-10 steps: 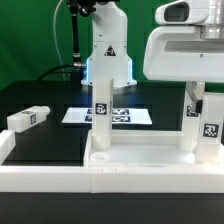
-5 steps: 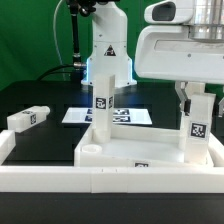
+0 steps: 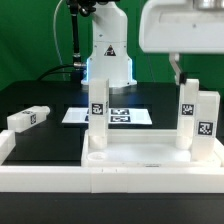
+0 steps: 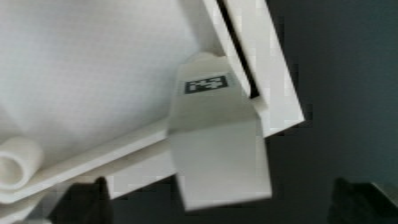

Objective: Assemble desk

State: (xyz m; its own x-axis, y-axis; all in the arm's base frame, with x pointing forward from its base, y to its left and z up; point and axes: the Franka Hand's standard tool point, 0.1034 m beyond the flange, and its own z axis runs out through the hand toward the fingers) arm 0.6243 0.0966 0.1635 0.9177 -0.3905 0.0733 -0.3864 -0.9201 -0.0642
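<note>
- White plastic dominates the exterior view: the tabletop panel (image 3: 140, 152) lies flat on the black table (image 3: 45, 150), rim upward, pressed against the white border rail (image 3: 60, 180) along the near edge.
- Standing in the panel's far-left corner is one upright leg (image 3: 97, 113), its square tag facing the camera.
- At the exterior view's right, two more legs rise from the panel close together: one further back (image 3: 187, 113) and one nearer (image 3: 207, 120), each showing a tag.
- A loose leg (image 3: 29, 119) lies on its side on the table at the exterior view's left, well apart from the panel.
- The marker board (image 3: 125, 116) lies flat behind the panel, in front of the arm's white base (image 3: 107, 60).
- The arm's wrist housing (image 3: 185, 28) hangs above the right-hand legs; one of the gripper's dark-tipped fingers can be made out in this view.
- In the wrist view, a tagged leg (image 4: 217, 130) stands at the corner of the rimmed panel (image 4: 89, 90), seen from above and foreshortened.
- A round screw hole boss (image 4: 15, 165) shows inside the panel's rim.
- Dark fingertips (image 4: 86, 195) of the gripper (image 4: 222, 198) sit on either side of the leg's near end, spread wider than it and not touching it, so the jaws stand apart.
</note>
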